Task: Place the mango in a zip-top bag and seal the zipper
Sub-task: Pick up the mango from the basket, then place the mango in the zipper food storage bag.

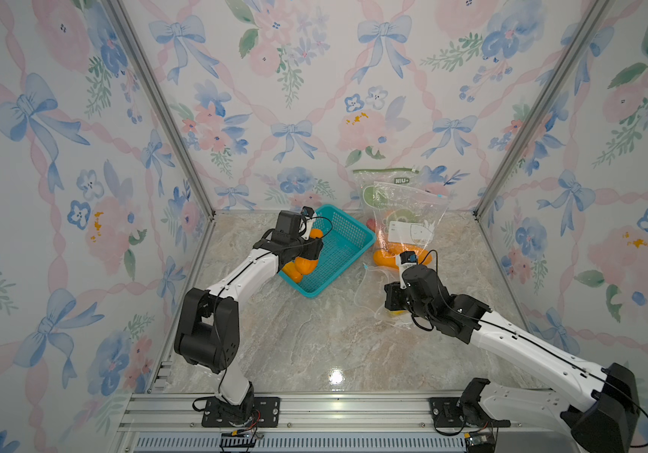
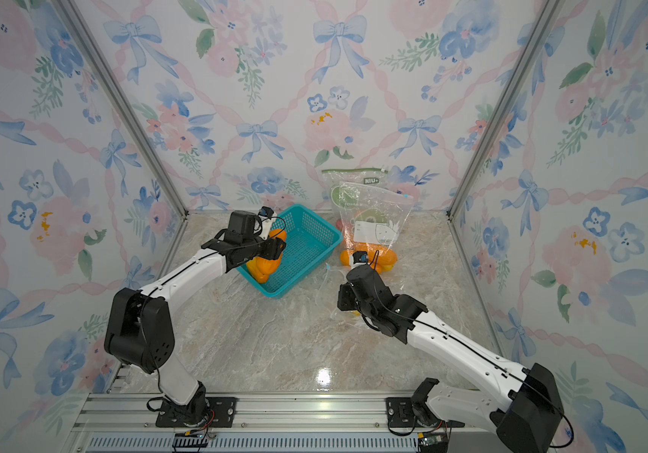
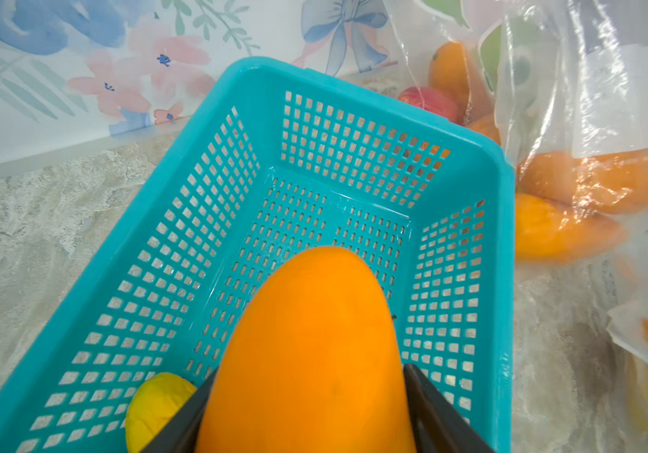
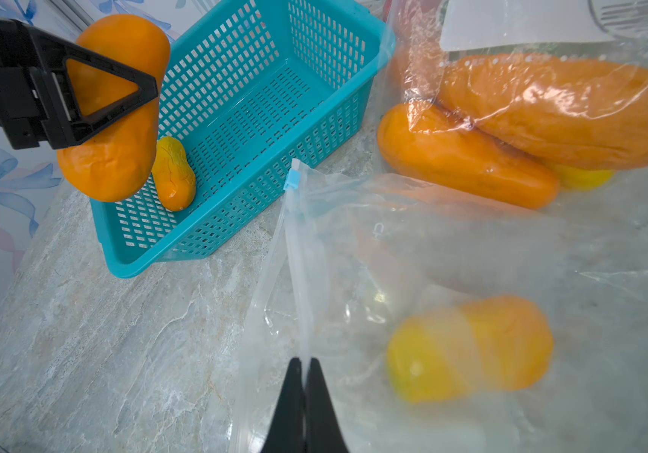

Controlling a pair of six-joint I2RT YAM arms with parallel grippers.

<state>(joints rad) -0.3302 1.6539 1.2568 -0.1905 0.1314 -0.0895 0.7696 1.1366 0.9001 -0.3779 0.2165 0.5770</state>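
Note:
A large orange mango (image 3: 310, 353) is clamped between the jaws of my left gripper (image 3: 310, 372), hanging over the near end of the teal basket (image 3: 354, 84). Both top views show the mango (image 1: 306, 264) (image 2: 266, 263) there. My right gripper (image 4: 306, 362) is shut on the zipper strip of a clear zip-top bag (image 4: 432, 251), its mouth held up above the table right of the basket. The bag's blue slider (image 4: 292, 179) sits at the strip's far end. A yellow-orange mango (image 4: 471, 349) lies inside this bag.
A small yellowish mango (image 4: 173, 176) lies in the basket below the held one. More plastic bags (image 1: 405, 211) with orange mangoes (image 4: 550, 110) lean against the back wall behind the held bag. A red fruit (image 3: 428, 102) sits beside them. Patterned walls close in three sides.

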